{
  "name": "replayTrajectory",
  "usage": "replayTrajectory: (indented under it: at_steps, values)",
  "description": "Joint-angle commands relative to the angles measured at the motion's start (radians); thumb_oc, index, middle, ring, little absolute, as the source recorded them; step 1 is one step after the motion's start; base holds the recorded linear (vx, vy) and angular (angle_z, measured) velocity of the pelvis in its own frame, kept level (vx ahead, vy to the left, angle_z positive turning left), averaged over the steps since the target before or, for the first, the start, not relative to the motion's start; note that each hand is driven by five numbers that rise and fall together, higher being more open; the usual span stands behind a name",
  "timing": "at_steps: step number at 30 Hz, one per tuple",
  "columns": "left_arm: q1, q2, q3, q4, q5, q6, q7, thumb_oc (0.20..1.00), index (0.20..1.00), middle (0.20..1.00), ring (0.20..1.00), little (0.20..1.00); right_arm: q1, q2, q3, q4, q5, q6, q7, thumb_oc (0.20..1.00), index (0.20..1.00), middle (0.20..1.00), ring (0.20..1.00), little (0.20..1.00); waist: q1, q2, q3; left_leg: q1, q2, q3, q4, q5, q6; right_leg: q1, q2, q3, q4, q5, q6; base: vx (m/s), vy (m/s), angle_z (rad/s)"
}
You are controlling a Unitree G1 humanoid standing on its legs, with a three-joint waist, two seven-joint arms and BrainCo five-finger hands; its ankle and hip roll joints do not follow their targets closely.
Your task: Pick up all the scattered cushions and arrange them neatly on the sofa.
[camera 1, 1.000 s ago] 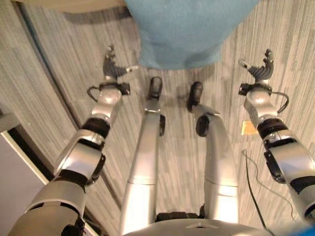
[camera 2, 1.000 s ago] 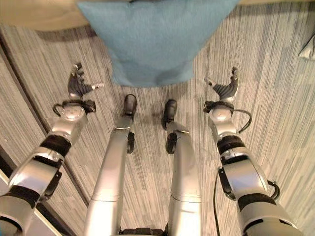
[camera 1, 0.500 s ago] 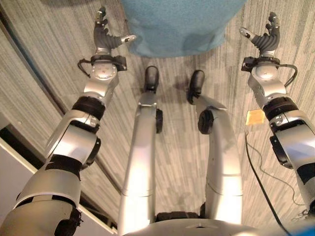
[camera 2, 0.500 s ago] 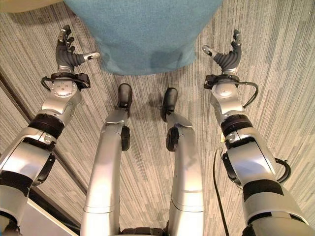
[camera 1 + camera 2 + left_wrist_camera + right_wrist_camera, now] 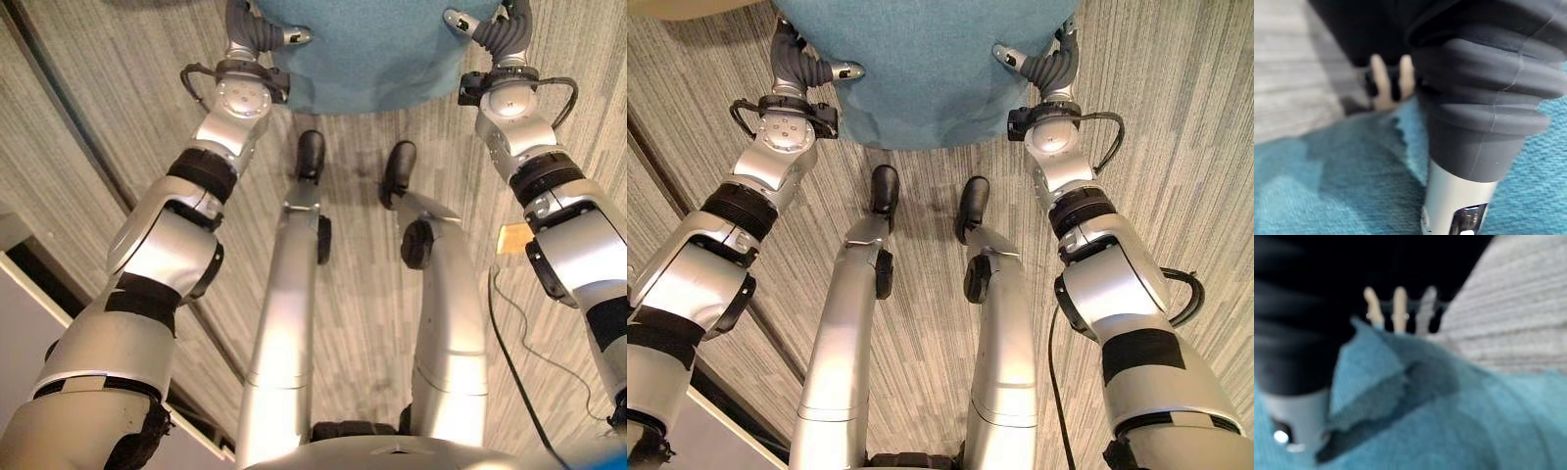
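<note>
I'm early in the job as far as I can judge: the teal cushion stands tilted up on the striped grey carpet right ahead of me, not yet lifted, and nothing I can see here has reached the sofa. Getting it up and placing it is all ahead of me, plus any other cushions beyond this patch of floor.

Both arms reach forward and down, one to each side of the cushion. My left hand is at the cushion's left edge, thumb pointing inward over the fabric, fingers spread and relaxed rather than curled. In the left wrist view the thumb sits right against the teal weave with the fingers past the cushion's edge, over the carpet.

My right hand mirrors it at the right edge, thumb angled in over the cushion, fingers apart. The right wrist view shows the fabric bunched up near the fingers, which stand straight, not clamped.

So I'm bracketing the cushion, both hands spread, no grip closed on it.
</note>
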Motion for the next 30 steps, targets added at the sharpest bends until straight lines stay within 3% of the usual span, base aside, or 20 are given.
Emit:
replayTrajectory:
  at_steps: [1, 5, 7, 8, 9, 18, 25, 29, 30]
  values:
    - [-0.03, -0.048, 0.014, -0.083, 0.008, -0.057, 0.03, 1.0, 1.0, 1.0, 1.0, 1.0, -0.042, 0.051, 0.076, 0.005, -0.017, -0.013, 0.011, 1.0, 1.0, 1.0, 1.0, 1.0, 0.009, 0.084, -0.004, 0.053, -0.035, -0.095, 0.054, -0.102, -0.006, 0.053, -0.033, -0.04, -0.111, 0.02, 0.105, 0.01, -0.023, 0.12]
    - [-0.042, -0.06, 0.012, -0.139, 0.003, -0.065, 0.055, 1.0, 1.0, 1.0, 1.0, 1.0, -0.071, 0.092, 0.089, 0.0, -0.035, -0.007, -0.008, 1.0, 1.0, 1.0, 1.0, 1.0, 0.026, 0.092, 0.004, 0.053, -0.049, -0.102, 0.056, -0.096, -0.008, 0.054, -0.044, -0.039, -0.092, 0.014, 0.105, 0.01, -0.005, 0.14]
    - [-0.042, -0.066, 0.007, -0.152, -0.002, -0.071, 0.053, 1.0, 1.0, 1.0, 1.0, 1.0, -0.081, 0.109, 0.098, -0.013, -0.041, -0.007, -0.008, 0.401, 0.401, 0.401, 0.401, 0.401, 0.03, 0.093, 0.009, 0.053, -0.052, -0.105, 0.06, -0.093, -0.009, 0.054, -0.047, -0.041, -0.084, 0.013, 0.106, 0.01, -0.003, 0.1]
    - [-0.037, -0.062, 0.004, -0.161, -0.005, -0.075, 0.053, 0.849, 0.849, 0.849, 0.849, 0.849, -0.086, 0.118, 0.101, -0.027, -0.045, -0.008, -0.013, 0.2, 0.2, 0.2, 0.2, 0.2, 0.032, 0.092, 0.01, 0.053, -0.053, -0.106, 0.061, -0.093, -0.01, 0.053, -0.047, -0.04, -0.082, 0.014, 0.106, 0.03, -0.012, 0.07]
    - [-0.029, -0.038, 0.02, -0.182, -0.025, -0.09, 0.062, 0.2, 0.2, 0.2, 0.2, 0.2, -0.095, 0.146, 0.086, -0.099, -0.038, -0.033, -0.033, 0.2, 0.2, 0.2, 0.2, 0.2, 0.031, 0.085, 0.013, 0.053, -0.058, -0.105, 0.072, -0.092, -0.014, 0.054, -0.049, -0.036, -0.064, 0.018, 0.106, 0.02, -0.006, 0.04]
    - [0.045, 0.014, 0.097, -0.225, -0.064, -0.117, 0.079, 0.2, 0.2, 0.2, 0.2, 0.2, -0.045, 0.159, -0.008, -0.221, -0.038, -0.082, -0.077, 0.2, 0.2, 0.2, 0.2, 0.2, 0.016, 0.071, -0.023, 0.053, -0.055, -0.097, 0.093, -0.104, -0.013, 0.059, -0.048, -0.042, -0.055, 0.023, 0.104, 0.0, 0.008, 0.02]
    - [0.164, -0.022, 0.177, -0.335, -0.072, -0.148, 0.097, 0.2, 0.2, 0.2, 0.2, 0.2, 0.043, 0.171, -0.055, -0.354, -0.12, -0.084, -0.105, 0.2, 0.2, 0.2, 0.2, 0.2, -0.007, 0.061, -0.128, 0.055, -0.04, -0.098, 0.038, -0.098, -0.012, 0.092, -0.03, -0.076, -0.148, 0.045, 0.104, -0.05, 0.042, -0.03]
    - [0.282, -0.088, 0.211, -0.437, -0.039, -0.156, 0.104, 0.2, 0.2, 0.2, 0.2, 0.2, 0.123, 0.183, -0.062, -0.45, -0.203, -0.066, -0.105, 0.2, 0.2, 0.2, 0.2, 0.2, -0.025, 0.051, -0.137, 0.191, -0.028, -0.097, -0.055, -0.094, -0.008, 0.226, -0.015, -0.084, -0.254, 0.059, 0.102, -0.12, 0.003, -0.03]
    - [0.345, -0.123, 0.227, -0.487, -0.021, -0.157, 0.105, 0.2, 0.2, 0.2, 0.2, 0.2, 0.174, 0.192, -0.073, -0.495, -0.232, -0.063, -0.101, 0.2, 0.2, 0.2, 0.2, 0.2, -0.031, 0.045, -0.133, 0.274, -0.022, -0.099, -0.112, -0.091, -0.008, 0.302, -0.009, -0.084, -0.308, 0.066, 0.101, -0.1, 0.017, 0.03]
